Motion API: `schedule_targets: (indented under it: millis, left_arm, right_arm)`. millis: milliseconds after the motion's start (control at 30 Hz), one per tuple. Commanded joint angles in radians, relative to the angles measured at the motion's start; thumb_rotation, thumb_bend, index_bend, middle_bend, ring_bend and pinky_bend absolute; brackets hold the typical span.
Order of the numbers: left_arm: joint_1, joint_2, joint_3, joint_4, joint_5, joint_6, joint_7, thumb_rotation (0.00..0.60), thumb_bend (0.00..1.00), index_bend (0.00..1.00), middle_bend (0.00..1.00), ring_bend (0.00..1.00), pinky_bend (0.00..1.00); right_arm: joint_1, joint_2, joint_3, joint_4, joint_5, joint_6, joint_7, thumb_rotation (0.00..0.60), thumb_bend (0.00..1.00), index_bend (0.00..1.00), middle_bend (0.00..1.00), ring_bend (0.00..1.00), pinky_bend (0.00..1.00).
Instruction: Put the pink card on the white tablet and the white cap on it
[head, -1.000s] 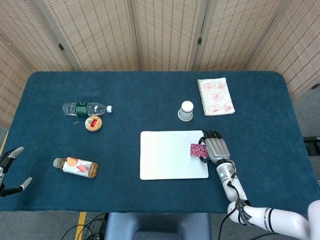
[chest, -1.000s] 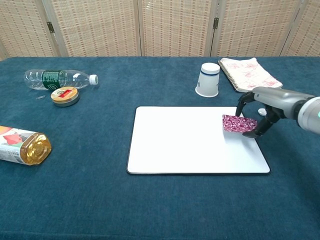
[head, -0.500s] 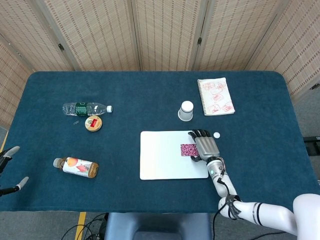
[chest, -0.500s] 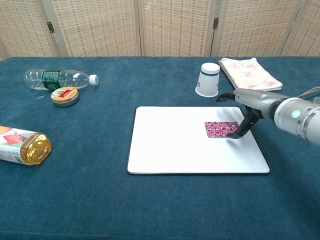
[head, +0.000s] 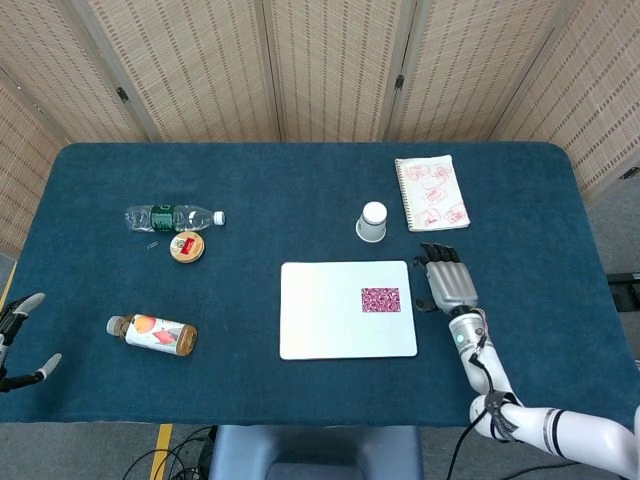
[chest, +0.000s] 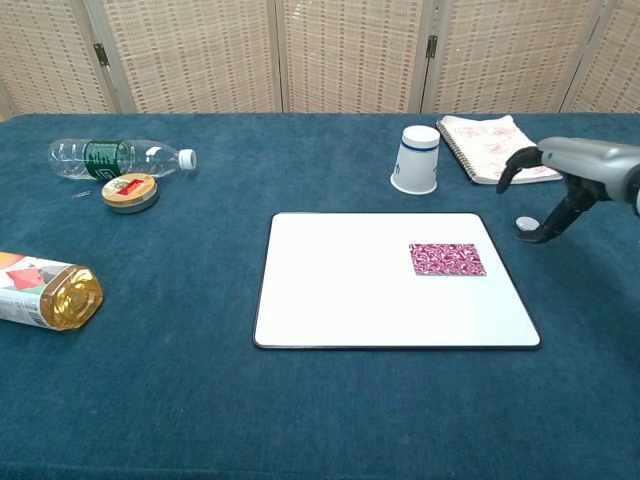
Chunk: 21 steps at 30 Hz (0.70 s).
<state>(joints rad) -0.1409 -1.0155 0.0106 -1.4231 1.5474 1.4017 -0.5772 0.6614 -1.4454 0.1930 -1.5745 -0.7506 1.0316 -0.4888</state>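
Note:
The pink patterned card (head: 380, 299) (chest: 447, 259) lies flat on the right part of the white tablet (head: 320, 325) (chest: 350, 300), with nothing touching it. My right hand (head: 448, 284) (chest: 566, 188) hovers off the tablet's right edge, fingers spread and holding nothing. In the chest view the small white cap (chest: 526, 224) sits on the cloth just under that hand's fingertips; the head view hides it beneath the hand. My left hand (head: 20, 310) shows only at the far left edge of the head view, fingers apart and empty.
An upturned white paper cup (head: 371, 222) (chest: 417, 159) stands behind the tablet, with a spiral notebook (head: 431, 192) (chest: 497, 146) to its right. At the left lie a clear water bottle (head: 172, 216) (chest: 115, 157), a round tin (head: 187, 246) (chest: 130, 192) and a juice bottle (head: 152, 333) (chest: 40, 290).
My right hand carried the card leftward over the tablet, let it go flat there, then drew back right off the tablet to above the cap. The left hand barely moved.

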Motion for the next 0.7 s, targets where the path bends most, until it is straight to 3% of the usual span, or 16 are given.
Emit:
schedule_targets:
  millis: [33, 700]
  left_arm:
    - [-0.002, -0.002, 0.0, -0.011, -0.002, -0.005, 0.019, 0.6, 0.34, 0.0, 0.1, 0.07, 0.23]
    - [-0.012, -0.004, -0.006, -0.009, -0.02, -0.035, 0.022, 0.6, 0.34, 0.0, 0.1, 0.07, 0.23]
  right_arm:
    - [-0.011, 0.024, -0.003, 0.021, -0.005, -0.016, 0.026, 0.6, 0.17, 0.33, 0.08, 0.0, 0.0]
    - [0.046, -0.044, 0.002, 0.268, 0.081, -0.142, 0.027, 0.6, 0.2, 0.38, 0.09, 0.0, 0.0]
